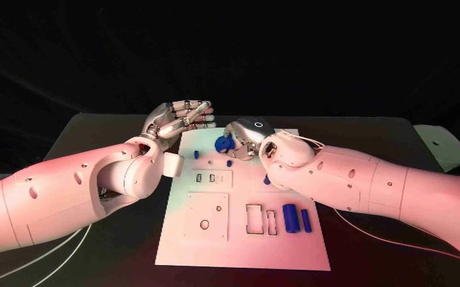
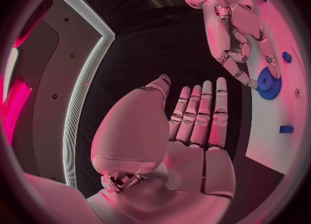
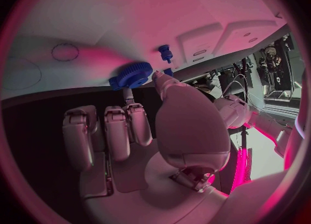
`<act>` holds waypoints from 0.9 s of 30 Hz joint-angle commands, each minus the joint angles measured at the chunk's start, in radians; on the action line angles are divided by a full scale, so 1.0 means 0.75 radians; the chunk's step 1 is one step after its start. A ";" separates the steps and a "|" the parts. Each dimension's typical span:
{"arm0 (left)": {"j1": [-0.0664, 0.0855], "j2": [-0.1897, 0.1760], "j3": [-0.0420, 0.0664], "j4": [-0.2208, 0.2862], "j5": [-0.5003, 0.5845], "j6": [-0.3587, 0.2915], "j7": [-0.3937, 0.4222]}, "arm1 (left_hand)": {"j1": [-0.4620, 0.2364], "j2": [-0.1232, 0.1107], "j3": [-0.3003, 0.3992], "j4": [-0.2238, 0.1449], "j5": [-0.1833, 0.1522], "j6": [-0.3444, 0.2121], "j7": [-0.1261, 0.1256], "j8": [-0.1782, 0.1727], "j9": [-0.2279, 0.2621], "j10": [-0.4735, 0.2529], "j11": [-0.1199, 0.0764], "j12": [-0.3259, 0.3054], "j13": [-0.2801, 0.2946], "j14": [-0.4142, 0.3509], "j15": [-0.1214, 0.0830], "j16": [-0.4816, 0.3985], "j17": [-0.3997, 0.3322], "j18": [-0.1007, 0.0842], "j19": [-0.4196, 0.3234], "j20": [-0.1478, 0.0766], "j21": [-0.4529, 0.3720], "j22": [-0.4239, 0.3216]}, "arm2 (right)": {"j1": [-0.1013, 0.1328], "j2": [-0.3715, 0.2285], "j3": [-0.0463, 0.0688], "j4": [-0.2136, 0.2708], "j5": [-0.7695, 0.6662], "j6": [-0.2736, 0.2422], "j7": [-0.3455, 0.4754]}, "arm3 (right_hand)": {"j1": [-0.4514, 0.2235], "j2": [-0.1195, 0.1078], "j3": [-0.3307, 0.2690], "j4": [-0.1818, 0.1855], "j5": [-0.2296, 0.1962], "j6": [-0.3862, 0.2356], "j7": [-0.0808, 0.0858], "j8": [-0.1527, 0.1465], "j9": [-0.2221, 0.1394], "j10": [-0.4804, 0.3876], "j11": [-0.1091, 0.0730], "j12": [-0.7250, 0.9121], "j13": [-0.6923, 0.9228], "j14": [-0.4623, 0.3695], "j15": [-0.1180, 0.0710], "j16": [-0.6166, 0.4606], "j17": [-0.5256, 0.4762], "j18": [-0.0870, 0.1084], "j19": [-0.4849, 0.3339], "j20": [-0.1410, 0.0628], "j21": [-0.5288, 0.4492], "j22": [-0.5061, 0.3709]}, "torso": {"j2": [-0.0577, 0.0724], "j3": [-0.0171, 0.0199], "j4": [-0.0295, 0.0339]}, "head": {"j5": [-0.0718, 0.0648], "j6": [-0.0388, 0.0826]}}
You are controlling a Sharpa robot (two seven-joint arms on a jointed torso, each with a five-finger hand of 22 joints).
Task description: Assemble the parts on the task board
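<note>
The board (image 1: 244, 234) is only partly filled: two cylinders (image 1: 291, 218) lie loose near its right edge, and slots and holes stand empty. The right hand (image 1: 247, 139) pinches a gear (image 1: 223, 143) over the far end. The left hand (image 1: 179, 122), fingers straight and empty, hovers just beside, crowding it. A peg (image 1: 197, 155) stands nearby.

You're in a robotics lab: matte black table (image 1: 383, 134) against black backdrop, white flat task board (image 1: 240, 234) with machined cutouts.
</note>
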 commanded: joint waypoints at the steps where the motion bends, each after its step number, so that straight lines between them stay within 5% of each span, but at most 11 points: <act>1: 0.002 0.001 0.001 0.001 0.003 0.003 0.003 | -0.006 -0.002 0.004 0.002 0.003 -0.006 0.049 -0.009 -0.002 -0.006 0.008 -0.008 -0.001 -0.003 0.009 -0.008 0.002 0.018 -0.006 0.008 -0.009 -0.002 | 0.000 0.000 0.000 -0.002 0.036 0.086 -0.013 | -0.014 0.006 -0.009 0.000 0.012 0.011 0.000 -0.009 -0.001 0.003 0.006 0.004 0.199 0.139 0.008 0.007 0.351 -0.009 0.140 0.013 0.006 0.351 | 0.000 -0.0003 -0.0006 | 0.000 -0.001; 5: 0.002 0.001 0.001 0.000 0.003 0.002 0.001 | -0.006 -0.003 0.004 0.001 0.003 -0.008 0.051 -0.011 -0.003 -0.008 0.009 -0.009 -0.002 -0.005 0.010 -0.010 0.002 0.018 -0.007 0.008 -0.010 -0.002 | 0.000 0.000 0.000 -0.001 0.044 0.095 -0.015 | 0.005 0.019 -0.003 -0.008 0.081 0.038 -0.007 -0.008 0.003 0.008 0.001 0.010 0.204 0.139 0.004 0.007 0.351 -0.009 0.140 0.011 0.006 0.351 | 0.001 0.0003 0.0008 | -0.002 0.002; 27: 0.002 -0.001 0.001 0.000 0.003 0.000 -0.004 | -0.007 -0.004 0.004 0.001 0.003 -0.013 0.055 -0.015 -0.004 -0.015 0.013 -0.010 -0.002 -0.008 0.012 -0.013 0.002 0.018 -0.009 0.010 -0.013 -0.002 | 0.000 -0.013 0.000 0.008 0.051 0.087 -0.072 | -0.004 0.027 0.016 -0.007 0.155 0.040 -0.006 -0.024 0.001 0.014 0.001 0.019 0.212 0.139 0.004 0.007 0.351 -0.009 0.140 0.010 0.006 0.351 | 0.000 0.0009 -0.0007 | -0.007 0.003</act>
